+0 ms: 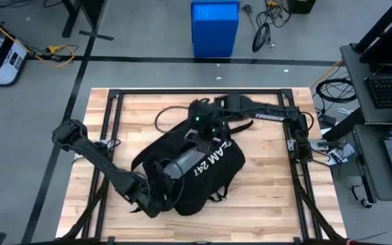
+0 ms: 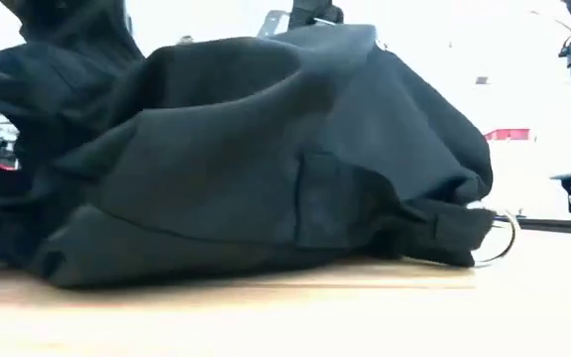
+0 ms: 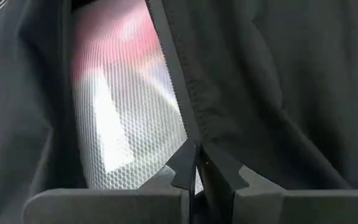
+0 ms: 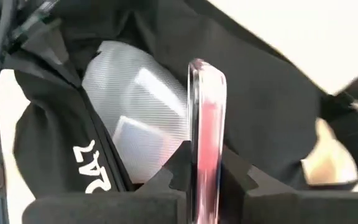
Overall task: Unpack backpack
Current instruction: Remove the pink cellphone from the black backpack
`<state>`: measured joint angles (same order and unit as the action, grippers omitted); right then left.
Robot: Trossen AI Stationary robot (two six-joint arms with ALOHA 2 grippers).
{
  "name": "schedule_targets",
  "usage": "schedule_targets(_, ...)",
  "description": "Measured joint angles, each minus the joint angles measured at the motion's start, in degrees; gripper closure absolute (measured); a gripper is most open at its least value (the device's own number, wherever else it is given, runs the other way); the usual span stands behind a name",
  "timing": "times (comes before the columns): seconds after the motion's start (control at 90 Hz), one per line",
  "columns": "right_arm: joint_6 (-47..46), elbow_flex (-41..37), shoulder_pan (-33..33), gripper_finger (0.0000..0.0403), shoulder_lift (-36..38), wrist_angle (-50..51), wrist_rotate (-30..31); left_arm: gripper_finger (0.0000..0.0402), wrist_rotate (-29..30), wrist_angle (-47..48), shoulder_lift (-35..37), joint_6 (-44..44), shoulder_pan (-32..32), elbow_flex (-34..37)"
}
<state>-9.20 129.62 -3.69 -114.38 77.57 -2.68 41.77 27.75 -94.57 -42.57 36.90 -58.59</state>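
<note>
The black backpack (image 1: 213, 178) with white lettering lies on its side mid-table and fills the low view (image 2: 266, 159). Its opening faces the table's left, and a white mesh pouch (image 1: 181, 163) (image 4: 135, 106) shows inside. My left gripper (image 1: 156, 185) (image 3: 194, 180) is at the opening's near side, shut on its zipper edge. My right gripper (image 1: 199, 129) (image 4: 205, 180) is over the backpack's far side, shut on a thin flat pink thing with a clear rim (image 4: 205, 112), seen edge-on. My left gripper pinches the backpack's zipper edge (image 3: 190, 134) between its two fingers, at the rim of the opening. The toothed edge runs straight out from the fingertips, with the mesh pouch (image 3: 123, 112) behind it. My right gripper pinches the flat pink thing by its two broad faces (image 4: 205, 158), at one end. The thing stands out from between the fingertips, edge toward the camera, above the open backpack. Whether its other end is clear of the backpack, I cannot tell.
A black frame (image 1: 203, 93) runs round the wooden table. A metal ring (image 2: 504, 238) on a strap lies at the backpack's side. Bare wood (image 1: 271, 204) shows near right. A blue bin (image 1: 214, 27) stands on the floor beyond the far edge.
</note>
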Motion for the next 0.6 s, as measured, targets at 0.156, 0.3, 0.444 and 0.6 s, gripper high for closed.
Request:
schedule_targets(0.156, 1.03, 0.43, -1.95, 0.0385, 1.36, -0.26, 0.13, 0.0389, -8.65, -0.29, -5.15, -0.43, -2.22, 0.0)
schedule_targets(0.3, 1.06, 0.44, -2.98, 0.0385, 1.39, 1.11, -0.06, 0.0389, -15.64, -0.77, -9.0, -0.73, -2.37, -0.02)
schedule_targets(0.444, 1.03, 0.44, -4.31, 0.0385, 1.5, 4.69, -0.01, 0.0389, -19.7, -0.55, -10.09, -2.73, -1.45, -0.11)
schedule_targets(0.6, 0.73, 0.44, -6.44, 0.0384, 1.5, 11.95, 3.64, 0.0389, -24.23, -0.26, -8.67, -4.85, 0.59, -0.04)
